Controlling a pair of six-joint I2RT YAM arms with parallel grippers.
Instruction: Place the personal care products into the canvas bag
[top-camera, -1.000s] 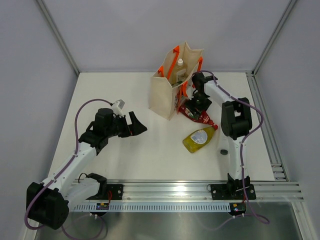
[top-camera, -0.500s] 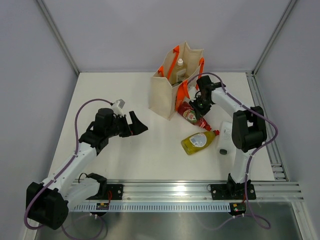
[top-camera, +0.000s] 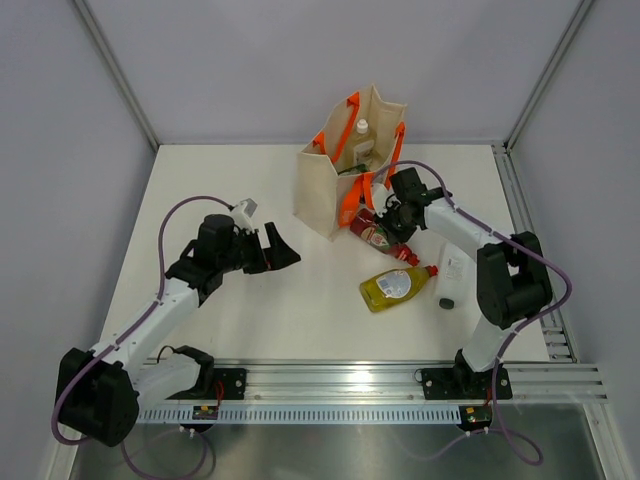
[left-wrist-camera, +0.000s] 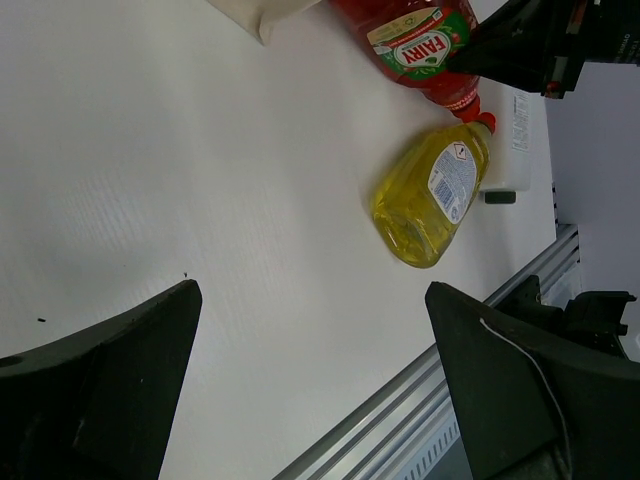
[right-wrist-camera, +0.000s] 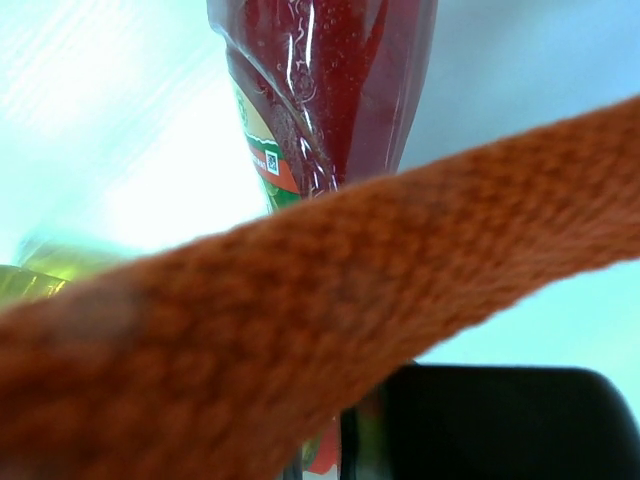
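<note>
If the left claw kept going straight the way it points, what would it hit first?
The left gripper would likely meet the yellow bottle, unless its tilt hits the table first.

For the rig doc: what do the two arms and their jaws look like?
Both arms match: the left arm and right arm have white tubular links, chunky black joint housings and black wedge-shaped jaws. A purple cable loops along each. A small white block sits on the left wrist.

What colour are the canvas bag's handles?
Bright orange; a handle shows best in the right wrist view.
</note>
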